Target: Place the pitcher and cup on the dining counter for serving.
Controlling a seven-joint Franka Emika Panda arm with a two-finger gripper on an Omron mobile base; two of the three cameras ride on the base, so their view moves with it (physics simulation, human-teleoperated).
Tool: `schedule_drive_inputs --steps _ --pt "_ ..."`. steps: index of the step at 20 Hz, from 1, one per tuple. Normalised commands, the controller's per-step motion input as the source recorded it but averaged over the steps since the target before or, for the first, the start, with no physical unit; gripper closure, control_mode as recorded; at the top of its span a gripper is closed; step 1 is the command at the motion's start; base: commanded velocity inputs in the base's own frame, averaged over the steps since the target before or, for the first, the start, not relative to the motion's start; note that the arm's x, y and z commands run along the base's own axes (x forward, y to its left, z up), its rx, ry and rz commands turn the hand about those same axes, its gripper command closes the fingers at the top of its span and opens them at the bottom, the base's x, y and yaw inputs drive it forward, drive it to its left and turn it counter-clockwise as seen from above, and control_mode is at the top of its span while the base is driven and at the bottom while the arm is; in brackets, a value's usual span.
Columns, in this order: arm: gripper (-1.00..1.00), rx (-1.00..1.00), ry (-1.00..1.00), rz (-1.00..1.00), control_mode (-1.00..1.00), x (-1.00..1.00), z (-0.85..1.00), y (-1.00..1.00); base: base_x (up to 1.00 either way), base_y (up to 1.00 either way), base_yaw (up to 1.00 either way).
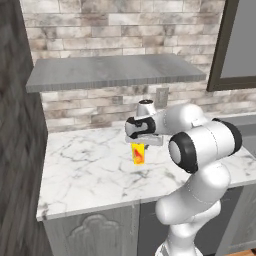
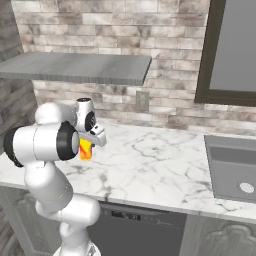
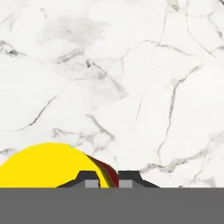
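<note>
Hand view: round yellow cup (image 3: 48, 166), veined marble worktop (image 3: 131, 78)

This is a kitchen: a white marble counter (image 2: 150, 165) with a sink (image 2: 232, 172) at its right end runs along a brick wall (image 2: 115, 17) with a grey shelf (image 1: 115, 70), a plug socket (image 2: 142, 100) and grey cupboards (image 1: 90, 230) below.

Worktop (image 1: 85, 170): white grey-veined marble, smooth, soft sheen. Backsplash (image 1: 100, 30), upper frame: rough matt brick, beige-grey. Shelf (image 1: 115, 70): matt grey, wood-like grain. Cup (image 1: 138, 154), centre: plain yellow, red-orange mark, smooth matt. Sink (image 2: 232, 167), right edge: dull grey metal. Cabinet fronts (image 1: 90, 232): matt grey panelling.
</note>
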Motion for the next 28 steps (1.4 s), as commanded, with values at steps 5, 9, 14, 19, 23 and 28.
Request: schedule_drive_inputs --steps 5,9,14,19,23,28 --pt "1.00 0.00 -0.16 0.00 -1.00 -0.39 0.31 0.00 0.00 0.00 0.00" --pt "1.00 0.00 -0.23 0.00 -1.00 -0.50 0.58 -0.03 0.00 0.00 0.00" --pt "1.00 0.00 -0.31 0.00 -1.00 -0.53 0.73 -0.14 0.00 0.00 0.00" --pt "1.00 0.00 -0.33 0.01 -1.00 -0.55 0.70 -0.17 0.00 0.00 0.00" --pt "1.00 0.00 -0.31 0.01 -1.00 -0.42 0.65 -0.13 0.00 0.00 0.00" --pt "1.00 0.00 -0.28 0.00 -1.00 -0.39 0.67 -0.20 0.00 0.00 0.00"
